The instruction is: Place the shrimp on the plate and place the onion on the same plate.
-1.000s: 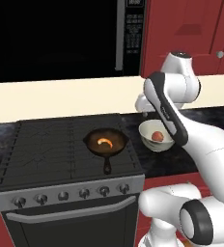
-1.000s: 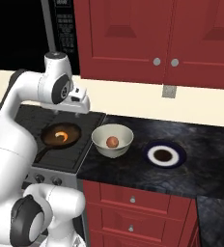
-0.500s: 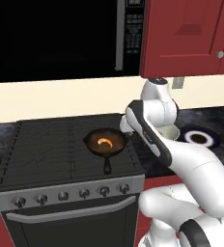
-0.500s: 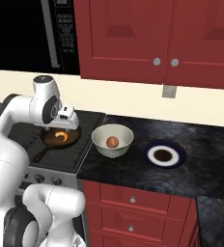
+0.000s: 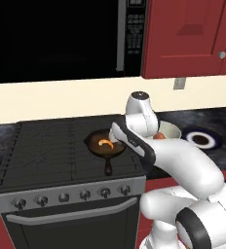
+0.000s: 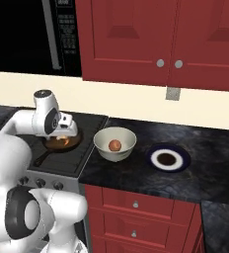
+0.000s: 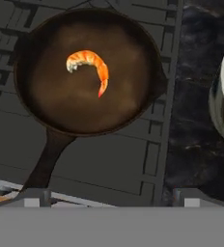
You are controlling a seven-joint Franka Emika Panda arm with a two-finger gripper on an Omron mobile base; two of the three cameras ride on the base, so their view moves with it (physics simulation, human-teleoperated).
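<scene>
The shrimp (image 7: 92,65), a small orange crescent, lies in the dark skillet (image 7: 61,106) on the stove; it shows as an orange curve (image 5: 105,144) in the left base view. My gripper (image 7: 111,197) hovers open above the skillet's near side, its tips wide apart and holding nothing. The onion (image 6: 115,145), a reddish ball, sits inside the cream bowl (image 6: 102,140) on the counter right of the stove. Further right lies the plate (image 6: 156,150), blue-rimmed with a white ring and a dark centre, nothing on it. In the right base view my hand covers only the back part of the skillet (image 6: 42,159).
The skillet's handle (image 5: 108,168) points toward the stove's front edge. The black stove top (image 5: 47,151) extends left of the pan. A microwave (image 5: 56,39) hangs above, red cabinets (image 6: 151,39) over the dark counter (image 6: 210,173).
My arm has swung left from above the bowl to above the skillet and dropped lower. The gripper stayed open; shrimp, onion and plate have not moved.
</scene>
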